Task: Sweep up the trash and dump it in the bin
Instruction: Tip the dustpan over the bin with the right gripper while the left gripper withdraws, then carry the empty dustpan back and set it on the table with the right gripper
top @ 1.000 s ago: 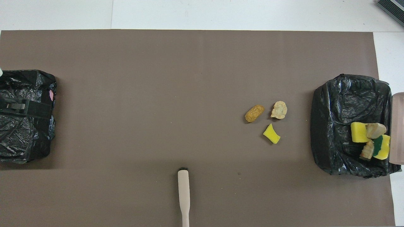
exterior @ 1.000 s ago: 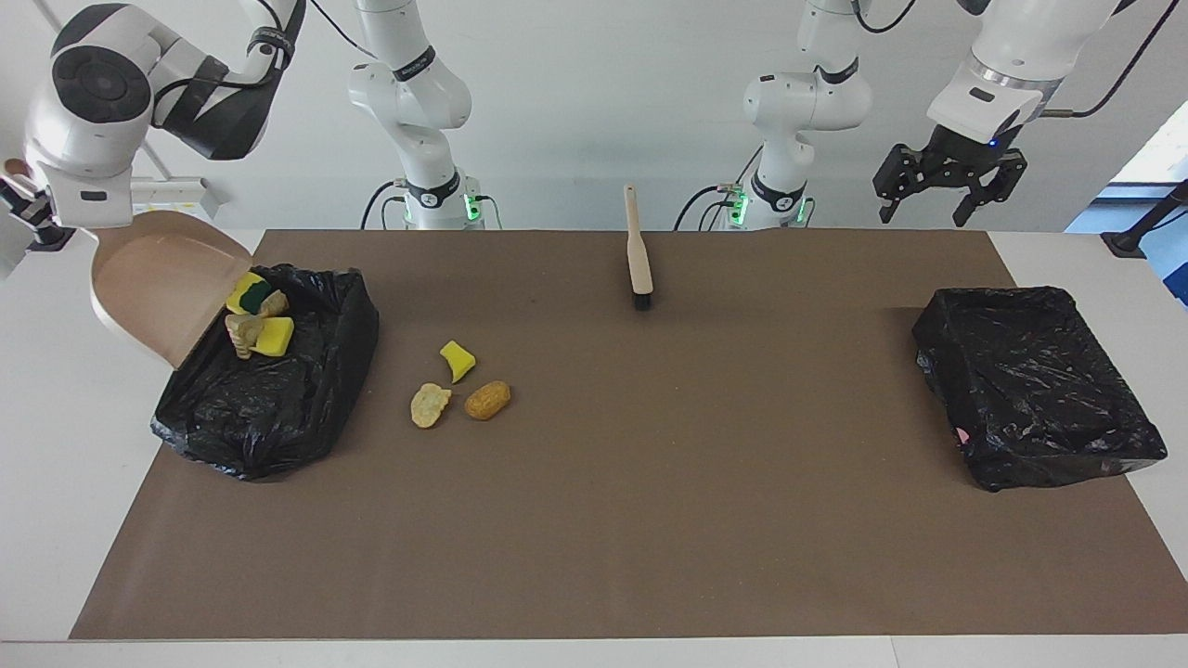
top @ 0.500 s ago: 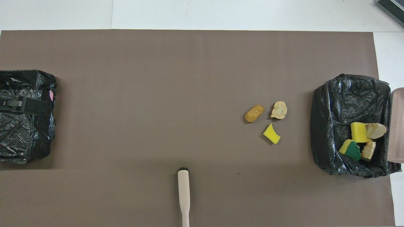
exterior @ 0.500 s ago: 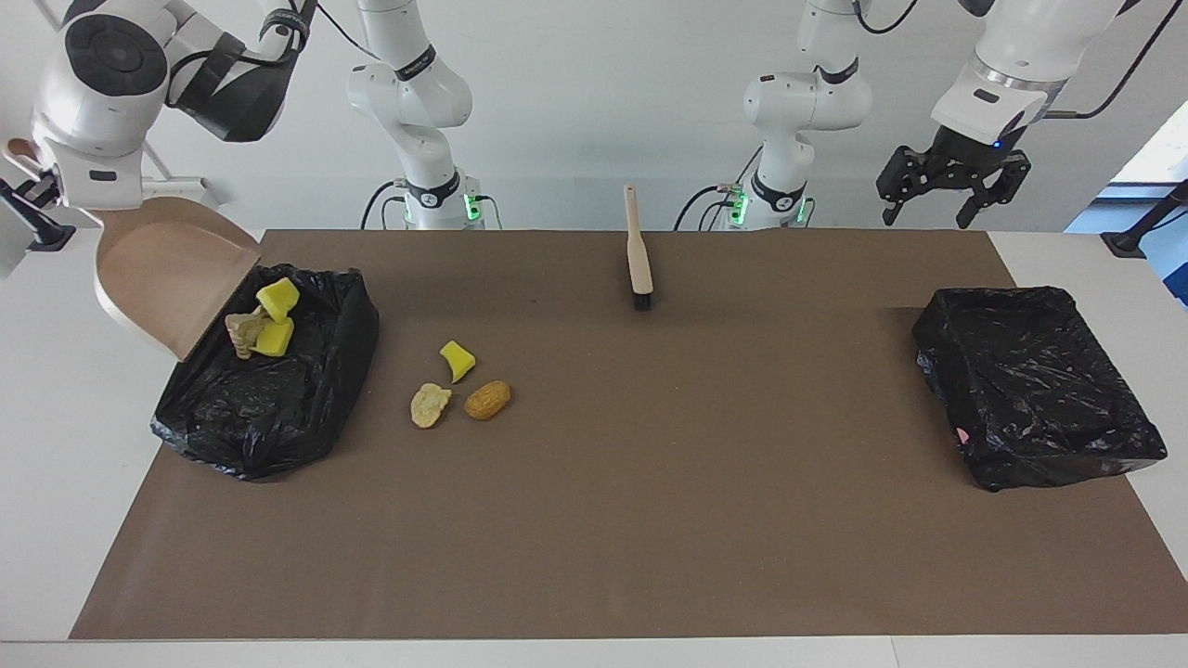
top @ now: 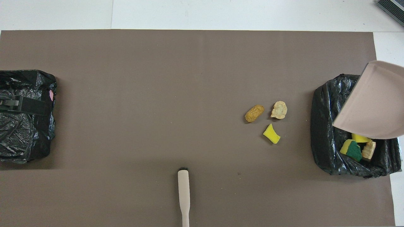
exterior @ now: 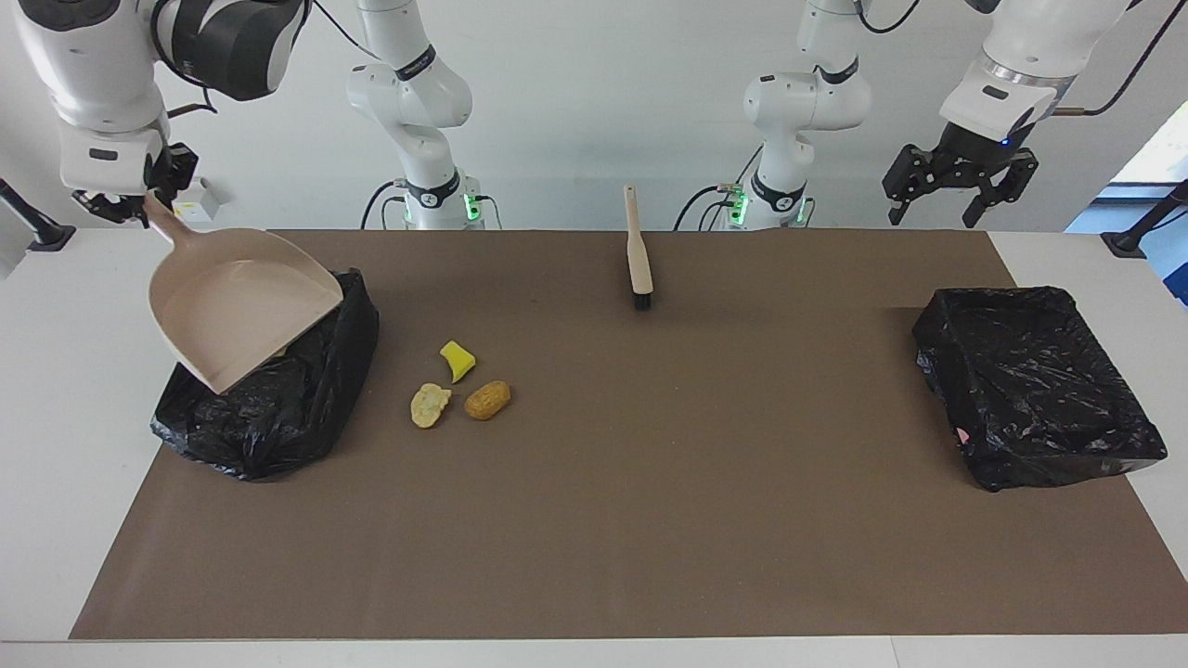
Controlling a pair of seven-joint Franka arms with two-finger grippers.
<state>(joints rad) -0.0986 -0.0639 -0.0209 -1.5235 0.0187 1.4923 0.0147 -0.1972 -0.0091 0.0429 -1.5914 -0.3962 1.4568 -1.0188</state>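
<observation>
My right gripper (exterior: 125,199) is shut on the handle of the beige dustpan (exterior: 237,311), which hangs empty over the black-lined bin (exterior: 306,408) at the right arm's end. In the overhead view the dustpan (top: 374,104) covers part of that bin (top: 325,126). A green-and-yellow sponge (top: 351,149), a beige chunk (top: 368,149) and a yellow sponge bit (top: 359,138) lie in the bin. A yellow sponge bit (exterior: 457,360), a beige chunk (exterior: 430,404) and a brown lump (exterior: 487,400) lie on the brown mat beside the bin. My left gripper (exterior: 961,190) waits open and raised at its own end.
The beige brush (exterior: 638,246) lies on the mat near the robots, bristles pointing away from them. A second black-lined bin (exterior: 1035,380) stands at the left arm's end, with the left gripper (top: 19,105) over it in the overhead view.
The right gripper moved sideways and turned, swinging the dustpan from steeply tipped to nearly level over the bin. The scraps were already in the bin. The left gripper barely moved.
</observation>
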